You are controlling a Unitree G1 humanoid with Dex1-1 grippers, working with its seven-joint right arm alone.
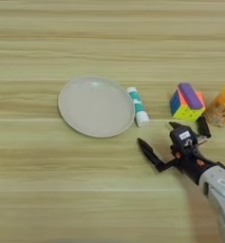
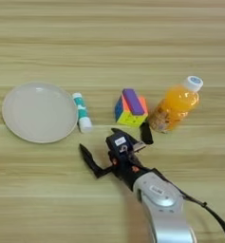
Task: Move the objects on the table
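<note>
The claw (image 2: pixel 117 145) hangs spread wide and empty over the surface (image 2: pixel 109 42), just below the glue stick (image 2: pixel 82 118), which lies right beside the plate's (image 2: pixel 35 112) right rim.

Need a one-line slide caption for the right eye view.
Open right gripper hovers near the glue stick beside the plate, with a colour cube and juice bottle behind it.

round off-white plate (image 1: pixel 96 106) flat on the tan table (image 1: pixel 109 33), teal-labelled white glue stick (image 1: pixel 138 106) lying just beside its right rim
</note>
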